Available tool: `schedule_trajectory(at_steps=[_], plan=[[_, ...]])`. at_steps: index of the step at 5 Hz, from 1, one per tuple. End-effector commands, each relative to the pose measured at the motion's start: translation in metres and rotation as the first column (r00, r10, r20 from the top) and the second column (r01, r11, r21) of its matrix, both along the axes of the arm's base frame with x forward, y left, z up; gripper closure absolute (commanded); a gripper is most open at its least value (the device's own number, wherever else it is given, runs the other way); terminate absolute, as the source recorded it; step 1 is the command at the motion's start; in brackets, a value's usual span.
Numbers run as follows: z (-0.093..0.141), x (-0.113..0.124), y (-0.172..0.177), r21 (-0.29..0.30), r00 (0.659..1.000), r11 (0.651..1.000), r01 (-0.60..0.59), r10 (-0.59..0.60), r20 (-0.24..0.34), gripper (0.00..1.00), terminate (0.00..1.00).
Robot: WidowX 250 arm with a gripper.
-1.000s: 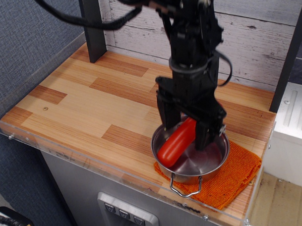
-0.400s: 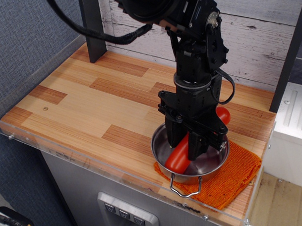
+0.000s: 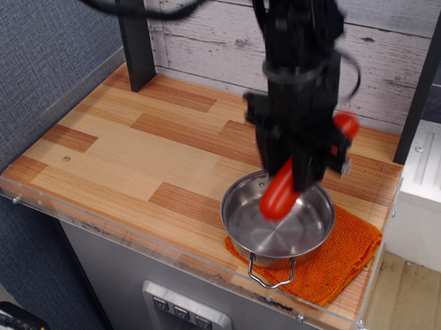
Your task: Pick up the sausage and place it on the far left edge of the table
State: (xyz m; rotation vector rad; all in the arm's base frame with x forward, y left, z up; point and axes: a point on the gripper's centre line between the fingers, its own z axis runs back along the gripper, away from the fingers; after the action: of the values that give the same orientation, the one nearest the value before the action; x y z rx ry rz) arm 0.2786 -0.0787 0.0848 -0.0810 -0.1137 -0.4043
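The red-orange sausage (image 3: 279, 195) is tilted, its lower end hanging above the steel pan (image 3: 244, 233) and its upper end (image 3: 346, 124) showing behind the arm. My black gripper (image 3: 297, 173) is shut on the sausage around its middle and holds it clear of the pan. The wood-plank table (image 3: 133, 146) stretches to the left of the pan, with a clear acrylic rim along its left and front edges.
The pan stands on an orange knitted cloth (image 3: 347, 258) at the table's front right corner. A dark post (image 3: 136, 41) stands at the back left. A white plank wall runs behind the table.
My gripper closed on the sausage in the pan and has lifted it up and a little to the right; the pan now holds nothing.
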Motion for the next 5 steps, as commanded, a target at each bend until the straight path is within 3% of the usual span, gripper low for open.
schedule_trajectory(at_steps=[1, 3, 5], plan=[[0.047, 0.012, 0.065, -0.024, 0.984, 0.99, -0.14, 0.141, 0.109, 1.0, 0.0], [0.02, 0.016, 0.149, 0.024, 0.963, 0.966, -0.257, 0.254, 0.091, 1.0, 0.0], [-0.003, 0.02, 0.206, 0.031, 0.944, 0.944, -0.327, 0.325, 0.054, 1.0, 0.0]])
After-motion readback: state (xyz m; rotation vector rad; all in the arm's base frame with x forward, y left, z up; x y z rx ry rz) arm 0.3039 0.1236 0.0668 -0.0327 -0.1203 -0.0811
